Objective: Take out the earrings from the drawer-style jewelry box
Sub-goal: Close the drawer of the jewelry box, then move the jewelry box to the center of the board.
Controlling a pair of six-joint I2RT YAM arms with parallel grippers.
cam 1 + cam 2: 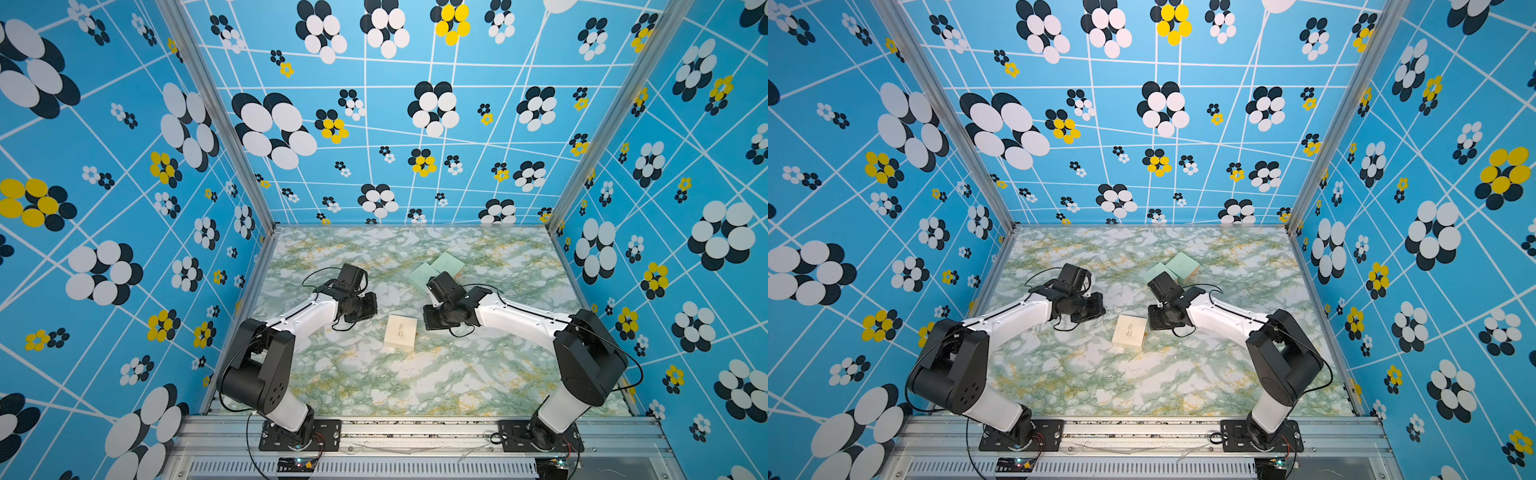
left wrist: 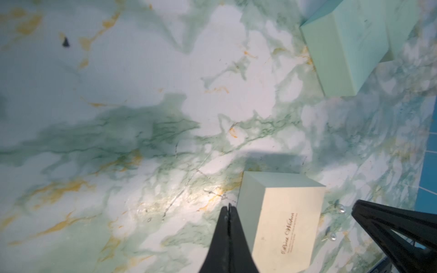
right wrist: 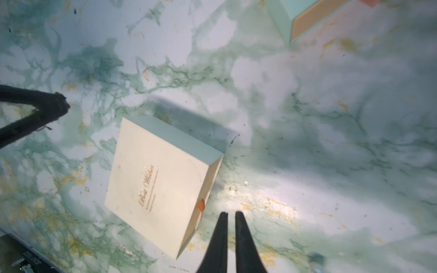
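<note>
The cream drawer-style jewelry box (image 1: 401, 332) (image 1: 1130, 332) lies flat mid-table between my two wrists. Its tan drawer end with an orange pull tab (image 3: 201, 205) faces my right gripper (image 3: 231, 214), whose fingers stand a narrow gap apart with nothing between them, just beside that end. My left gripper (image 2: 229, 208) is shut and empty, its tip close to the opposite side of the box (image 2: 286, 227). Two earrings, small pearly beads (image 2: 341, 209) (image 2: 333, 236), lie on the marble beyond the box, next to the right gripper's dark fingers (image 2: 378, 219).
Two mint-green square boxes (image 1: 446, 264) (image 1: 422, 276) sit side by side behind the right wrist; one shows a tan drawer face (image 3: 312, 21). The green-veined marble table (image 1: 374, 386) is enclosed by blue flowered walls on three sides.
</note>
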